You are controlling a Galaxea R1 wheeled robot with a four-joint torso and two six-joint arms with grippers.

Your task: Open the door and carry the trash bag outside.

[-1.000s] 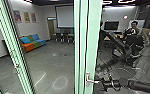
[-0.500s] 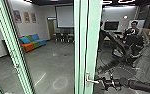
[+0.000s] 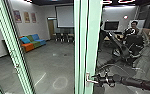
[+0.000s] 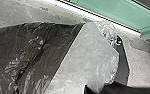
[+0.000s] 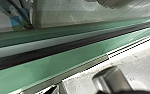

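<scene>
the trash bag shows close in the left wrist view; whether the left jaws pinch it, i can't tell. opening well would want it kept clear while the door handle is turned smoothly, then the green door eased. the right arm reaches nearly level, jaws right by that handle, spread or closed unclear. beyond sits a sofa.

Handle on door frame, sofa beyond to the left, person right
</scene>
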